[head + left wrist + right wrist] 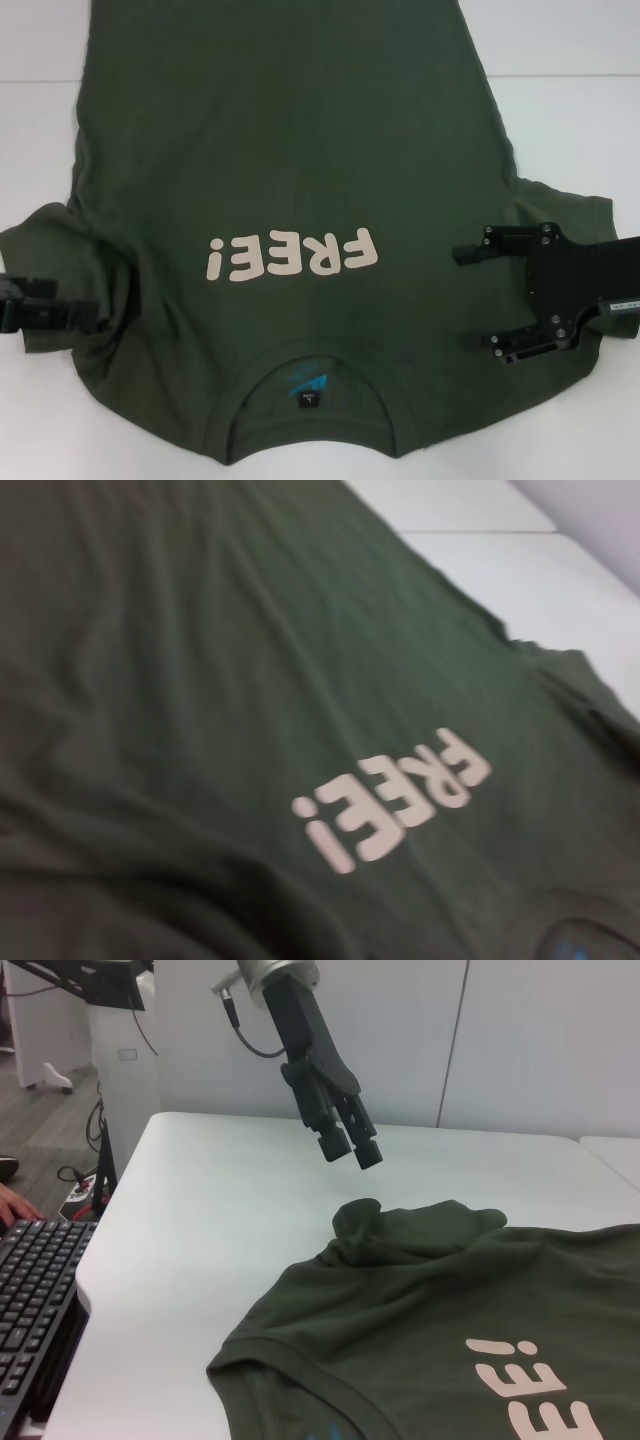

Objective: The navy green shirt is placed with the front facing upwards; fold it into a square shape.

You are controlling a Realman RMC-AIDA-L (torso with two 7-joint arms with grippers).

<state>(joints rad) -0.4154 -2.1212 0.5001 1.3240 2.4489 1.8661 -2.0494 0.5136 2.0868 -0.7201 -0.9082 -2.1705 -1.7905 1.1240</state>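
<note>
Half the navy green shirt (280,150) cropped.

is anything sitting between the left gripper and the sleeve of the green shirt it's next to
Nothing visible does. The left gripper hangs in open air just above the bunched sleeve of the navy green shirt, with only bare white table around it. The right gripper is already over the opposite sleeve, jaws open.

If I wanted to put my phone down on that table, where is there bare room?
Bare white table lies beyond the shirt's sleeve on the robot's right, and a strip on its left. The near edge is crowded: left gripper at one sleeve, right gripper over the other.
</note>
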